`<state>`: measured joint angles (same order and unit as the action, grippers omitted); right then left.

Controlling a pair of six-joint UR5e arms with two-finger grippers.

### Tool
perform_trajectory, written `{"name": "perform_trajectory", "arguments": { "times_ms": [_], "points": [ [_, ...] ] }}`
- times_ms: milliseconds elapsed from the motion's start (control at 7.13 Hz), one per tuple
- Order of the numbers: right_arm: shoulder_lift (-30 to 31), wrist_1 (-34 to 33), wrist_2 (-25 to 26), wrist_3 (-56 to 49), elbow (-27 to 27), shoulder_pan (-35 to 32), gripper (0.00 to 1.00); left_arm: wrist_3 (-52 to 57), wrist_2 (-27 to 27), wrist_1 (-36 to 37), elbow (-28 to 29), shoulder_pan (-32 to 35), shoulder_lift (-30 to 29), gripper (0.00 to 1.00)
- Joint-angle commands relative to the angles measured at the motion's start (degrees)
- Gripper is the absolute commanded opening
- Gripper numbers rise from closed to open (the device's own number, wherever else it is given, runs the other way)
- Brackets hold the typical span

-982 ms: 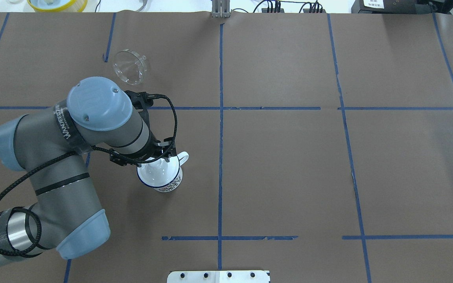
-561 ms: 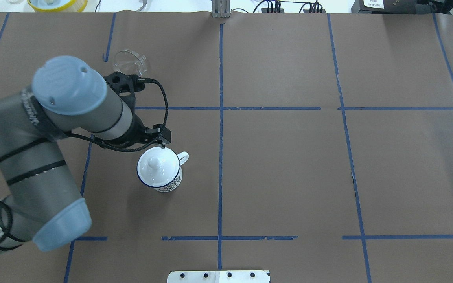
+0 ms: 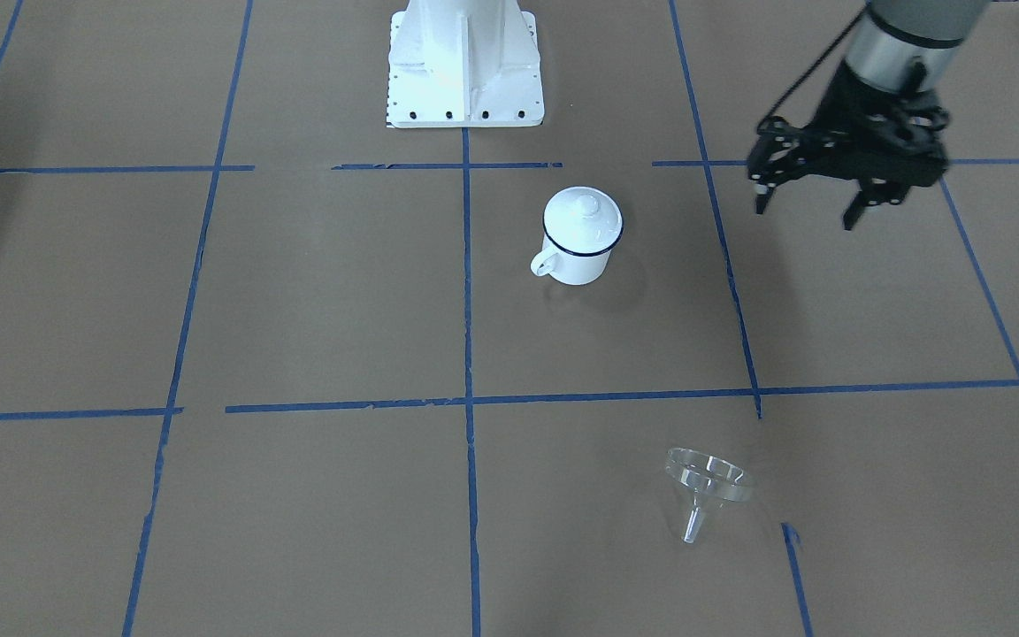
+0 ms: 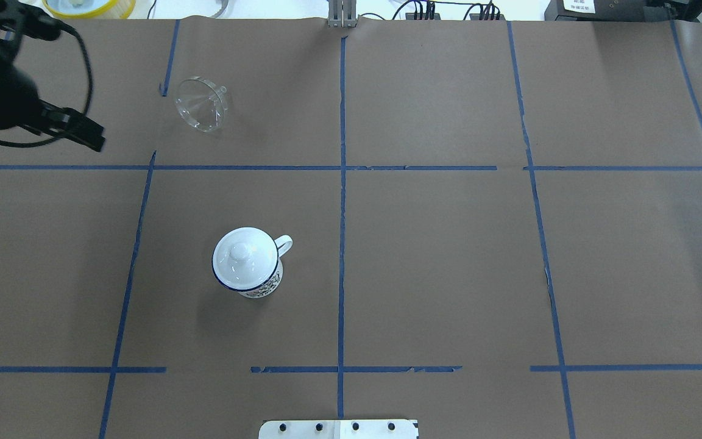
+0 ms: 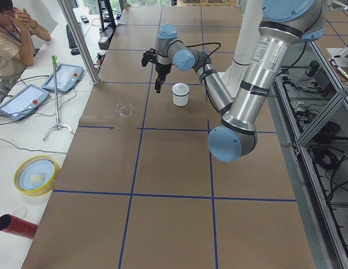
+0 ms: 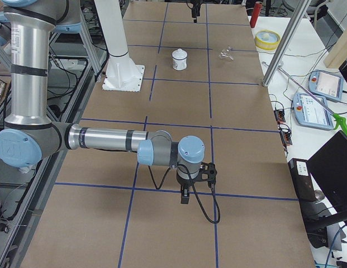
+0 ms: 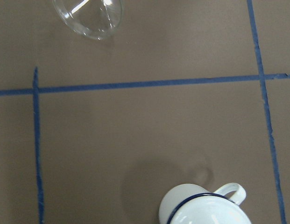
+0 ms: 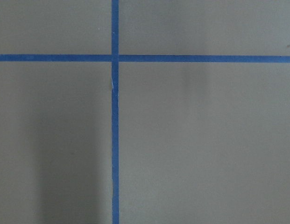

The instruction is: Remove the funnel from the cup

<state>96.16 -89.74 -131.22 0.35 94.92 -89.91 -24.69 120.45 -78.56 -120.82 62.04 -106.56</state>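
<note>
The clear funnel lies on its side on the brown table, far from the cup; it also shows in the front view and at the top of the left wrist view. The white enamel cup stands upright with a white domed lid on it, handle to the right. My left gripper is open and empty, raised above the table, well to the side of the cup. My right gripper shows only in the right side view, far from both; it is open and empty.
The white robot base stands at the table's near edge. A yellow bowl and a red cylinder sit off the table's far-left end. An operator sits beyond a metal pole.
My left gripper has left the lidded cup and swung away to the far left of the table. The cup, lid and funnel have not moved.
</note>
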Motion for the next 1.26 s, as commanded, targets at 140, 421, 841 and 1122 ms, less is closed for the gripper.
{"name": "perform_trajectory", "arguments": {
  "times_ms": [140,421,841,1122],
  "points": [
    [0.0,0.0,0.0,0.0,0.0,0.0,1.00,30.6,7.9,2.0,14.6,21.9,5.0,1.00],
    [0.0,0.0,0.0,0.0,0.0,0.0,1.00,37.1,8.7,1.7,19.3,25.2,8.2,1.00],
    [0.0,0.0,0.0,0.0,0.0,0.0,1.00,37.1,13.5,0.6,22.9,32.3,15.4,1.00],
    [0.0,0.0,0.0,0.0,0.0,0.0,1.00,36.7,13.6,-0.8,22.6,32.5,17.7,1.00]
  ]
}}
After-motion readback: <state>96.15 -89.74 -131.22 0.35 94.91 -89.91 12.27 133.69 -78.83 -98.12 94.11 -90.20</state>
